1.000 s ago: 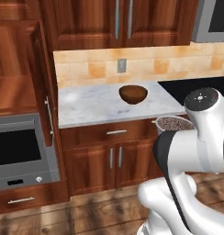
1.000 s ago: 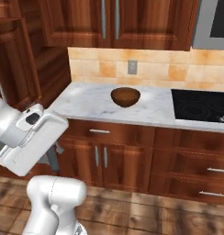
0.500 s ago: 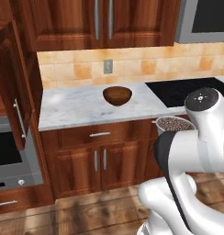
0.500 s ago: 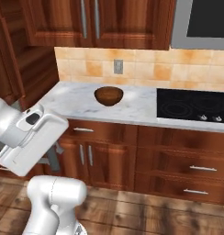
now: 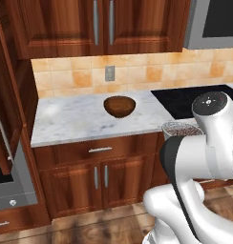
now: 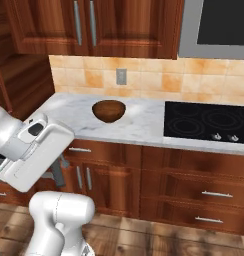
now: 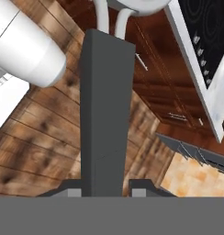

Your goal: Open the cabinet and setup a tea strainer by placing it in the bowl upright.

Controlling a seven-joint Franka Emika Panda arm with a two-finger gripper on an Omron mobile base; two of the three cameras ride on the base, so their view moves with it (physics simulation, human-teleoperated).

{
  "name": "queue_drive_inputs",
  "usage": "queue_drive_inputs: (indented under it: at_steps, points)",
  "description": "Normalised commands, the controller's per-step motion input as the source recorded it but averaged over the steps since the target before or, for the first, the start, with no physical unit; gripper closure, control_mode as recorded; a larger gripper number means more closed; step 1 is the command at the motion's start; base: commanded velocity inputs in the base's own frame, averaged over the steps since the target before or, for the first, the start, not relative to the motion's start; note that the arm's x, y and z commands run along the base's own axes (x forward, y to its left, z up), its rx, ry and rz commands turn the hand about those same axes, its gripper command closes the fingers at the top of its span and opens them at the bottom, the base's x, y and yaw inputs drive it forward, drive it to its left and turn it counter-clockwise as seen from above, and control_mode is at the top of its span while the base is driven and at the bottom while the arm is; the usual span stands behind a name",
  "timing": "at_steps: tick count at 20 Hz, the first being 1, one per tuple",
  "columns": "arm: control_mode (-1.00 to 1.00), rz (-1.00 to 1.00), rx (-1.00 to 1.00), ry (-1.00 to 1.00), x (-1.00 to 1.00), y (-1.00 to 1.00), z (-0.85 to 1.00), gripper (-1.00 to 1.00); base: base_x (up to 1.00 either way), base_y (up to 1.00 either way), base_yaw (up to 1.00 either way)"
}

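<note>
With the base driving right along the counter (image 5: 80, 121), the bowl (image 5: 120, 106) now sits nearer mid-view, and the claw (image 7: 107, 50), narrowly parted, grips the tea strainer (image 5: 181, 129) by its handle, short of the bowl, ready for placing.

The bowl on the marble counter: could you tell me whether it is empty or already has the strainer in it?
Empty. The bowl sits upright on the counter with nothing inside; the strainer is off to the side by the robot's arm.
</note>
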Motion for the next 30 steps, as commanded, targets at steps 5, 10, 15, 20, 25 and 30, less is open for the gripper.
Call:
queue_drive_inputs:
  at_steps: [5,10,15,20,25,30]
  points:
    - [1.00,0.00,0.00,0.00,0.00,0.00,0.00,1.00,0.38,0.00,0.00]
    - [1.00,0.00,0.00,0.00,0.00,0.00,0.00,1.00,0.55,0.00,0.00]
    - [1.00,0.00,0.00,0.00,0.00,0.00,0.00,1.00,0.66,0.00,0.00]
    - [1.00,0.00,0.00,0.00,0.00,0.00,0.00,1.00,0.58,0.00,0.00]
    - [1.00,0.00,0.00,0.00,0.00,0.00,0.00,1.00,0.43,0.00,0.00]
    - [1.00,0.00,0.00,0.00,0.00,0.00,0.00,1.00,0.48,0.00,0.00]
